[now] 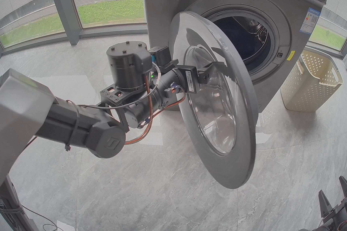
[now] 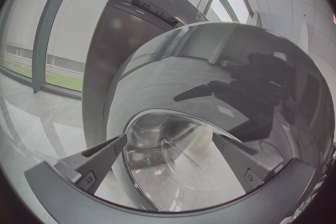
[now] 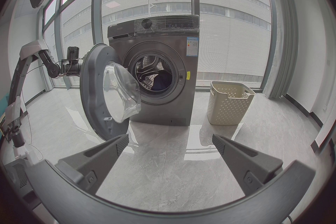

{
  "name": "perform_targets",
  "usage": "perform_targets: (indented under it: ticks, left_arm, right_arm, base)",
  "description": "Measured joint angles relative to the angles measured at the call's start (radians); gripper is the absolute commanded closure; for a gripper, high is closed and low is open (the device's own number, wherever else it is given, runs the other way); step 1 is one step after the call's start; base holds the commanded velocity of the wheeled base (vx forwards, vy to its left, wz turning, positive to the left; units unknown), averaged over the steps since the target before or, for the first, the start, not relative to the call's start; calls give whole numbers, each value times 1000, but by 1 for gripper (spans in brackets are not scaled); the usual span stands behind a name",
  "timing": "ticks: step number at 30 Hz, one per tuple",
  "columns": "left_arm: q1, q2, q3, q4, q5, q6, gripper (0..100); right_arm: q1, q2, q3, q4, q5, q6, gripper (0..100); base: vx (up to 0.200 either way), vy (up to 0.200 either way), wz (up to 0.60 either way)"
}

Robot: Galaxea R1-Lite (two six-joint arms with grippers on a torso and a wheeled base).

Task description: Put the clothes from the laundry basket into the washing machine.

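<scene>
Fingers point(image 2: 119, 146) of the left gripper point(image 1: 209, 71), spread against the washing machine door point(image 1: 231, 156), should probably push steadily near its rim until it latches

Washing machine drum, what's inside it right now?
Dark blue clothing lies in the drum. The open door covers part of the opening, so the rest is hidden.

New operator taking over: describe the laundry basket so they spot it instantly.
Find the grey front-loading washing machine before the windows, its round door swung open. On the floor, on the side away from that door, stands the laundry basket: cream, rectangular, walls pierced with small holes, the only pale thing beside the grey machine.
</scene>
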Motion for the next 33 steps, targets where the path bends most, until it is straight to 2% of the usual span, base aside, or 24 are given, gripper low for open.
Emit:
perform_targets:
  ticks: [16, 24, 33]
  left_arm:
    - [-27, 103, -219, 49, -2, -3, 0]
    - [-28, 179, -347, 87, 42, -3, 0]
    - [-23, 218, -378, 84, 46, -19, 0]
  right_arm:
    - [0, 0, 0, 0, 0, 1, 0]
    - [0, 0, 0, 0, -1, 1, 0]
    - [0, 0, 0, 0, 0, 1, 0]
  base:
    - [0, 0, 0]
    - [0, 0, 0]
    - [0, 0, 0]
